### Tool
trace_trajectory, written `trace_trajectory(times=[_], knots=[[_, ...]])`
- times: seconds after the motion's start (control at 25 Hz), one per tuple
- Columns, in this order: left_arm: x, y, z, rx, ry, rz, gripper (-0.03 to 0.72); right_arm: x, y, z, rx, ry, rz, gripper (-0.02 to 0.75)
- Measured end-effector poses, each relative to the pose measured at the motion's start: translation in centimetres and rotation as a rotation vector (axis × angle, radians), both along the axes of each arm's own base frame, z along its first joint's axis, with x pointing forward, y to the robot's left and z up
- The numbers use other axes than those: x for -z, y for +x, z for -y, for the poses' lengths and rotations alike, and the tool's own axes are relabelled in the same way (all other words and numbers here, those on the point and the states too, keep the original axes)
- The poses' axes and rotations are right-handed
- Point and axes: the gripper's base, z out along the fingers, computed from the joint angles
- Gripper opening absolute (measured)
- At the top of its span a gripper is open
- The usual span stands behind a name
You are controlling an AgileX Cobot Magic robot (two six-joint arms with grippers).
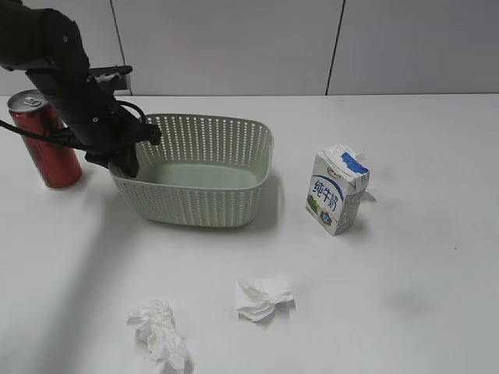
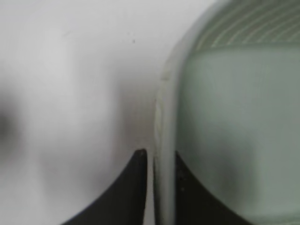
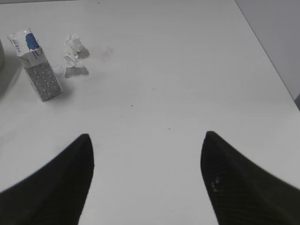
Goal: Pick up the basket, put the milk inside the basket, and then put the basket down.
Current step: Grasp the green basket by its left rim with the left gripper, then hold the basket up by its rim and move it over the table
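The left claw (image 2: 157, 161) pinches the left rim of the light, stiff plastic basket (image 1: 204, 167) on the surface, while the right claw (image 3: 146, 140) gapes wide, well short of the upright milk carton (image 1: 337, 191).

Left gripper (image 2: 157, 159) jaws closed on basket (image 1: 234, 148) wall; right gripper (image 3: 146, 140) jaws spread wide, holding nothing.

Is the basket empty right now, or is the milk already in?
Empty: the basket shows a bare floor, and the milk stands upright on the table beside it.
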Motion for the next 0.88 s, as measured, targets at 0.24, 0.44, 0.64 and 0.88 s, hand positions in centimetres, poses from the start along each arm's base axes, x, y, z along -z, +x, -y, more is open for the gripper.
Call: trace_trajectory(times=[0.24,0.44,0.64,0.88], knots=[[-0.6,0.3,-0.2,-0.04,0.02,-0.013,0.004,0.0,0.0,0.0,0.0,0.0,0.0,0.542],[-2.0,0.0,-0.2,-0.061,0.01,-0.006,0.003,0.0,0.0,0.0,0.0,0.0,0.0,0.542],[-3.8,-0.4,-0.2,-0.085,-0.019,0.022,0.003,0.0,0.0,0.0,0.0,0.0,0.0,0.542],[-4.0,-0.6,-0.2,-0.089,-0.019,0.005,0.003,0.0,0.0,0.0,0.0,0.0,0.0,0.542]])
